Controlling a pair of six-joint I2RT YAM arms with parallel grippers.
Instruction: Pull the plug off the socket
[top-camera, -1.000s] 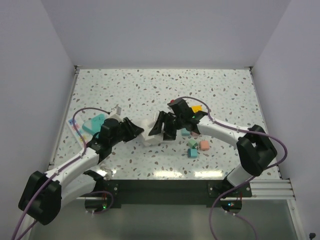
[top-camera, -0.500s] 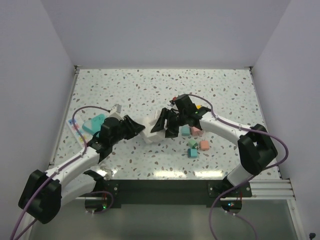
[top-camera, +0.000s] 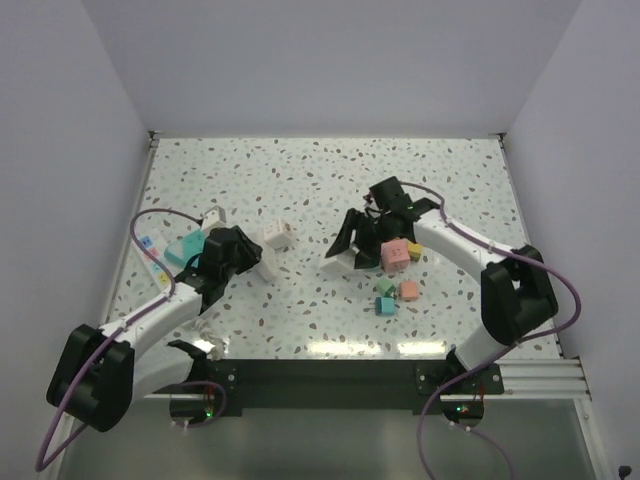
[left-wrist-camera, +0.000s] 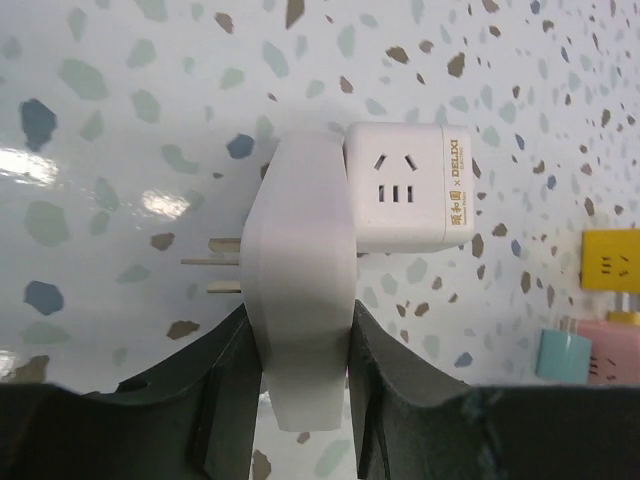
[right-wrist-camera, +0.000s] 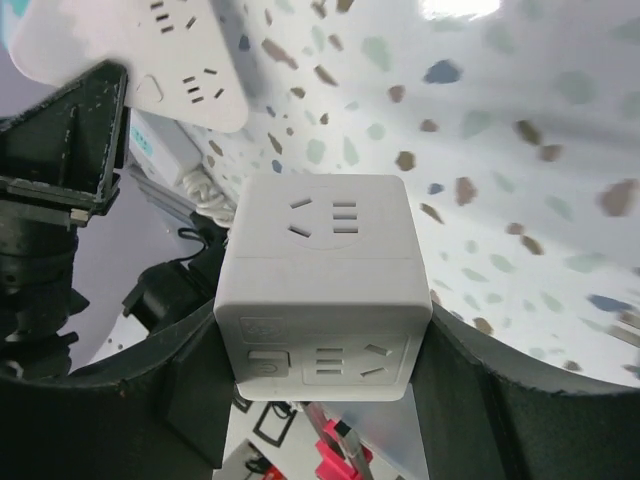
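The table has a white terrazzo top flecked with grey, brown and pale green, with streaks of glare along its near edge. Plain pale walls close it in on the left, back and right sides.

Close to the left edge lies a teal block. To its right, left of the surface's middle, the left gripper has its fingers pressed on both sides of the plug. The plug is a smooth white body with rounded ends, and three bare metal prongs stick out of one flat face. A white cube adapter with slots on its face and small print along one edge sits against the plug's opposite face. Whether the two are joined cannot be told.

Just right of the surface's middle, well apart from the plug, the right gripper clamps the socket between its black fingers. The socket is a white cube with rounded corners, outlet holes on two visible faces and a small button on the lower face.

Right of it, a few coloured blocks in pink, yellow, teal and salmon are scattered towards the near right part of the surface.
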